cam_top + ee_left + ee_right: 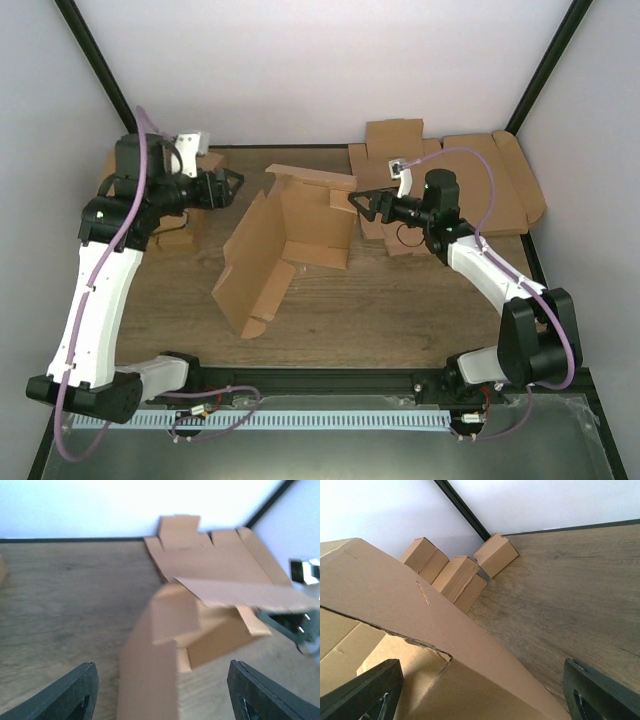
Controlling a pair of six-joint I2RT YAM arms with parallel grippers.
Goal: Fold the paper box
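The paper box is a brown die-cut piece, partly raised in the middle of the table, with a long flap slanting down to the front left. My left gripper is open, to the left of the box and apart from it. In the left wrist view the box lies ahead between my spread fingers. My right gripper is open at the box's right edge. In the right wrist view the box wall fills the space between the fingers, and I cannot tell whether it touches them.
A stack of flat brown cardboard sheets lies at the back right behind my right arm. Small folded brown cartons sit at the back left near my left arm, also in the right wrist view. Black frame posts stand at the back corners.
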